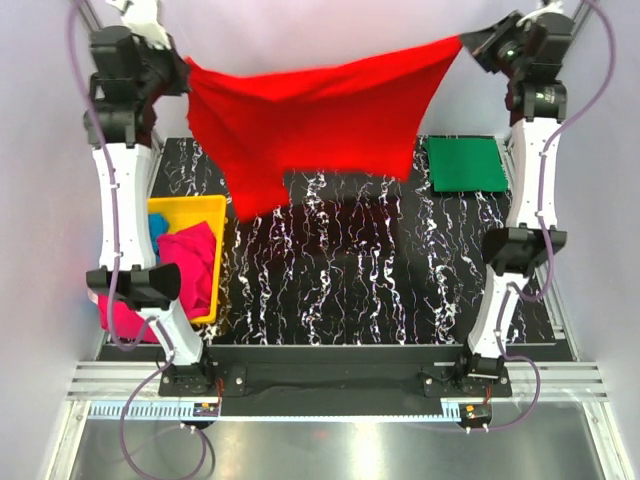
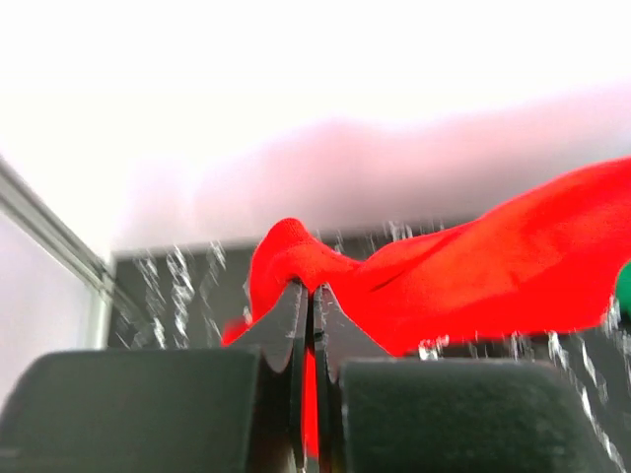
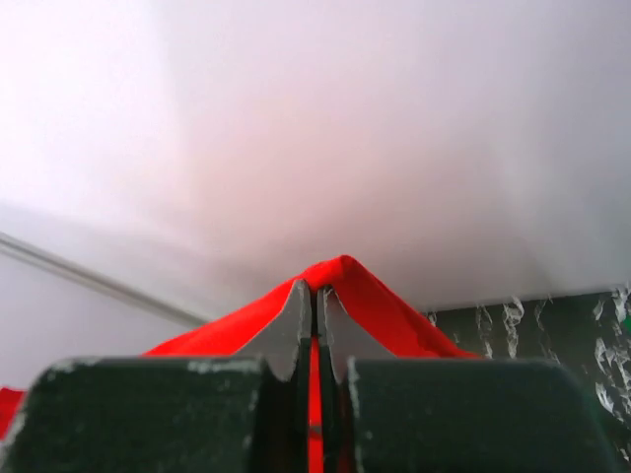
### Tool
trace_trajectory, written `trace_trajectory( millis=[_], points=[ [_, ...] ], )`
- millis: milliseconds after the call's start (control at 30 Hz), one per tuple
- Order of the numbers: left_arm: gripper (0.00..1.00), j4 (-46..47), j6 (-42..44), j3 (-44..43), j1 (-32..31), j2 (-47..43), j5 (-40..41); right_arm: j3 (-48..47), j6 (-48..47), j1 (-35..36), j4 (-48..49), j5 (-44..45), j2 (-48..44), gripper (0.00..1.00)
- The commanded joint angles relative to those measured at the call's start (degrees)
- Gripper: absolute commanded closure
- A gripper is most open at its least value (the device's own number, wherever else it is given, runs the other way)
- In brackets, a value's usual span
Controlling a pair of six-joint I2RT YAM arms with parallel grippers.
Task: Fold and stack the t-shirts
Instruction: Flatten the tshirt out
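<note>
top external: red t-shirt (image 1: 320, 120) is up in the air, stretched wide between both arms above the far part of the table (image 1: 350, 290). left gripper (image 1: 185, 75) has its left end, right gripper (image 1: 468, 42) its right corner. both raised high, well apart. the cloth sags in the middle and one flap hangs lower on the left, its tip over the table just beside the yellow tray (image 1: 190, 205). green t-shirt (image 1: 466, 163) lies folded flat in a neat square at the far right of the table, near the right arm. magenta t-shirt (image 1: 190, 260) is bunched in the tray and spills over its near left side. turquoise t-shirt (image 1: 157, 225) is mostly hidden, a small bit shows in the tray by the left arm.

left wrist: left gripper (image 2: 310, 291) fingers pressed together, jaws closed with red t-shirt (image 2: 473, 276) pinched between them. cloth humps over the tips and runs off to the right. marbled table (image 2: 168, 286) blurred behind.

right wrist: right gripper (image 3: 315, 291) fingers closed tight on a fold of red t-shirt (image 3: 375, 305), a thin red line showing in the slit. cloth peaks over the tips and falls away both sides. table (image 3: 552, 325) at lower right.
</note>
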State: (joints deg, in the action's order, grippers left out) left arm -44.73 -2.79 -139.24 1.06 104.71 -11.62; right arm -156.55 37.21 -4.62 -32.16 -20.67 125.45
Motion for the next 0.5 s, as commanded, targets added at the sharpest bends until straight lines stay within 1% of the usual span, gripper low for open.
trace_trajectory(
  millis=[0,33,100,167,200,233,267,300,333,367,400,433,467],
  points=[
    [1.00,11.25,-2.14,-4.09,1.66,-3.73,2.92,9.81,7.79,-2.93,17.55,0.00,-8.10,1.00],
    [1.00,10.81,-1.79,-6.02,1.84,-3.20,2.57,10.38,5.61,-3.02,17.49,0.36,-10.03,1.00],
    [1.00,11.85,-1.26,-4.12,1.84,-3.80,1.08,9.69,3.32,-3.37,14.43,0.54,-10.49,1.00],
    [1.00,12.04,-1.26,0.88,1.84,-5.20,-0.76,10.82,0.50,-3.55,10.29,-0.07,-11.19,1.00],
    [1.00,11.69,-1.26,2.64,1.84,-5.56,-1.30,14.66,-0.38,-3.55,9.23,-0.86,-11.89,1.00],
    [1.00,10.99,-1.08,6.92,1.84,-6.00,-1.74,17.57,-2.21,-3.55,7.57,-0.95,-14.33,1.00],
    [1.00,9.41,-1.08,9.75,1.84,-7.05,-2.79,21.25,-2.93,-3.55,7.03,-0.96,-16.01,1.00],
    [1.00,8.70,-0.56,13.00,1.84,-7.84,-3.49,30.42,-3.54,-3.55,6.85,0.35,-17.94,1.00],
    [1.00,7.91,-0.12,19.99,1.84,-8.72,-4.89,35.39,-4.59,-3.55,6.76,1.41,-22.40,1.00],
    [1.00,6.25,0.32,23.71,1.84,-10.47,-5.43,40.57,-4.95,-3.55,7.02,2.64,-24.79,1.00],
    [1.00,5.10,1.80,27.23,1.84,-11.44,-6.13,50.72,-5.30,-3.55,7.55,3.78,-29.34,1.00],
    [1.00,4.05,2.34,33.88,1.84,-13.02,-6.66,55.52,-6.70,-3.55,8.08,4.05,-31.56,1.00],
    [1.00,1.77,3.91,37.25,1.84,-13.73,-6.66,60.00,-7.32,-3.55,7.91,4.40,-33.49,1.00]
  ],
)
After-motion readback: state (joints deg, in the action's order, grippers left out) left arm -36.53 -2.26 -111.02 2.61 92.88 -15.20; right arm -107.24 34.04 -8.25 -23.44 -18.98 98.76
